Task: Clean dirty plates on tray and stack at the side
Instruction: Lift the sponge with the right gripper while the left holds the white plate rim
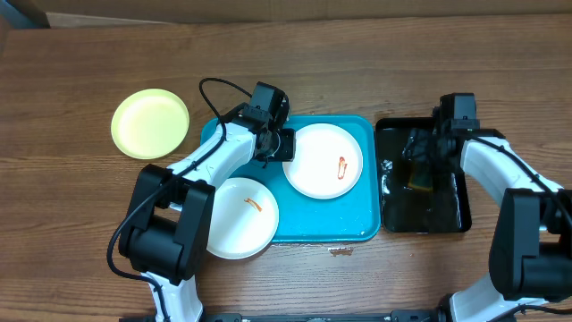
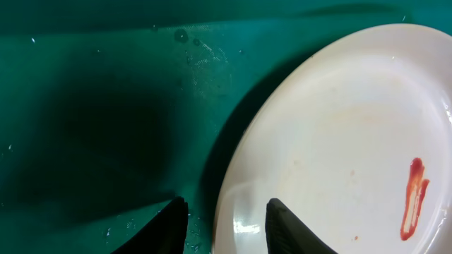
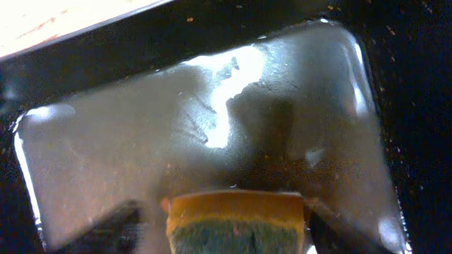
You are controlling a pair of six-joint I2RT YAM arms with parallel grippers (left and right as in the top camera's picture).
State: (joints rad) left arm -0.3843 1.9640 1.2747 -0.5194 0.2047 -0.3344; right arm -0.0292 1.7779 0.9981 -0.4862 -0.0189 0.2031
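The turquoise tray (image 1: 308, 219) lies mid-table. A white plate (image 1: 323, 161) with a red sauce smear (image 1: 343, 167) sits on it. A second smeared white plate (image 1: 239, 217) overlaps the tray's front left corner. The yellow-green plate (image 1: 150, 122) lies on the table at the far left. My left gripper (image 1: 284, 145) is open, its fingers (image 2: 226, 206) astride the left rim of the white plate (image 2: 339, 141), one over the tray (image 2: 106, 106). My right gripper (image 1: 418, 165) is closing on a yellow and green sponge (image 3: 236, 219) low over the black tray (image 3: 141, 141).
The narrow black tray (image 1: 447, 210) stands right of the turquoise tray and holds a shiny film of water. A small reddish stain (image 1: 340, 251) marks the wood in front of the turquoise tray. Bare wooden table lies at the back and far left.
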